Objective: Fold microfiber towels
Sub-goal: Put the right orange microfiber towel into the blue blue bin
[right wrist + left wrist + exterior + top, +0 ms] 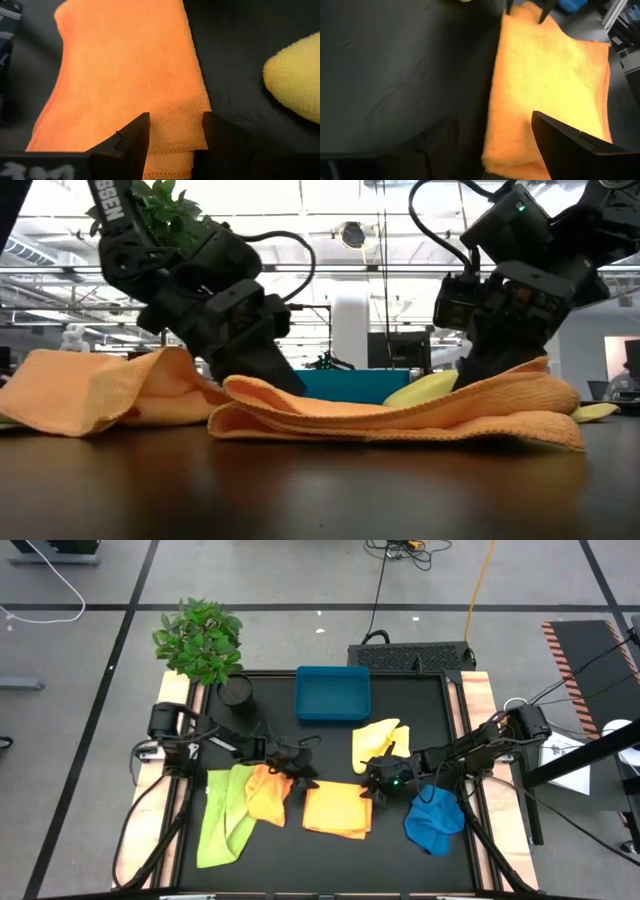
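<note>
Folded orange towel (338, 810) flat on the counter (330, 745) — between the two hands. Left hand (296, 766) at its one end, fingers spread, gripping nothing; right hand (377, 783) at the other end, fingers parted over the cloth's edge — empty.

This is a robotics lab in a large industrial hall. The black table (330, 850) stands on a grey floor marked with dark tape lines (300, 608), cables (378, 590) trail across it, and the low view shows exposed ceiling trusses (330, 240) and bright strip lighting.
</note>
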